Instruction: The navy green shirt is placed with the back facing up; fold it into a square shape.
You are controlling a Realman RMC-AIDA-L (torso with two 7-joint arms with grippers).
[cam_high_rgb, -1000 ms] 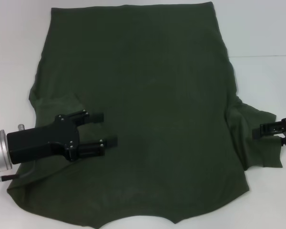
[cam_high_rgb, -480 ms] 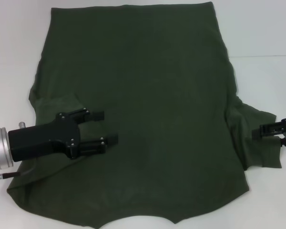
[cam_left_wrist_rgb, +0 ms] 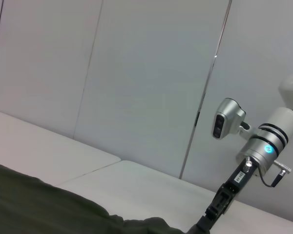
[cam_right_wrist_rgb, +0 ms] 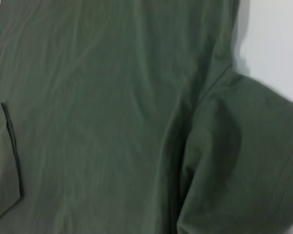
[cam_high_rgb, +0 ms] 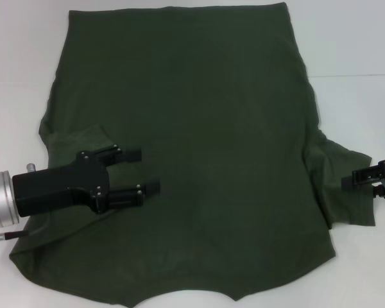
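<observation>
Our left gripper, fingers apart, hovers over the folded-in left sleeve of the navy green shirt spread back-up on the table, while our right gripper, fingers unclear, should pinch the right sleeve's hem cleanly.

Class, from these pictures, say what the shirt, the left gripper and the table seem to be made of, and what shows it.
Shirt: soft matte knit, probably cotton; it wrinkles and drapes.
Left gripper: hard black body, plastic or coated metal, with screws and a silver metal wrist.
Table: smooth white hard surface; material unclear.
</observation>
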